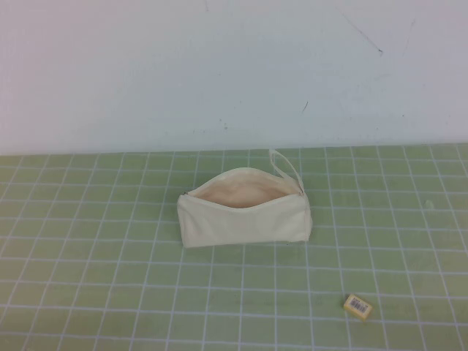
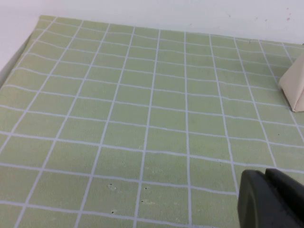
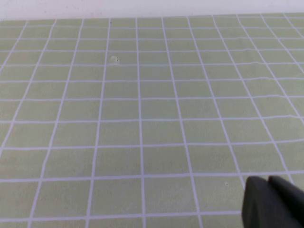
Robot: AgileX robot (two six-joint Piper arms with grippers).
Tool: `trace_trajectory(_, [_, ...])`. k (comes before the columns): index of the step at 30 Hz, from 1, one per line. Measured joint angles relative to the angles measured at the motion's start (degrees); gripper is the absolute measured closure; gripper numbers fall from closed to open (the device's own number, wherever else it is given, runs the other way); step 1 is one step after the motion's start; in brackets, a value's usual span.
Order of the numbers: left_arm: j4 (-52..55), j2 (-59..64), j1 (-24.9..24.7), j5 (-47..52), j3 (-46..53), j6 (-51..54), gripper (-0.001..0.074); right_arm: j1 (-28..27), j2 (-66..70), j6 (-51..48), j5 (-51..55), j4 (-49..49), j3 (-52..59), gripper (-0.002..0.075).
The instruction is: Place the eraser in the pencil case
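Observation:
The pencil case (image 1: 245, 212), a cream fabric pouch, stands in the middle of the green grid mat with its zip open, pale lining showing and a thin loop strap (image 1: 287, 167) at its far right end. One end of it shows in the left wrist view (image 2: 294, 88). The eraser (image 1: 358, 306), a tiny yellow-tan block with a dark barcode mark, lies flat near the front right, apart from the pouch. My left gripper (image 2: 266, 190) is shut and empty over bare mat left of the pouch. My right gripper (image 3: 268, 194) is shut and empty over bare mat. Neither arm shows in the high view.
The green mat (image 1: 110, 278) with white grid lines covers the table up to a white back wall (image 1: 219, 73). The mat's left edge shows in the left wrist view (image 2: 19, 52).

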Motion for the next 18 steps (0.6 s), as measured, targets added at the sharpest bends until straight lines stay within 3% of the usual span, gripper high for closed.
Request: trace_trajectory(18, [0.0,0.0,0.0,0.0,0.0,0.0,0.0738,0.0,0.0,0.0,0.0,2.22,0.0,0.0727])
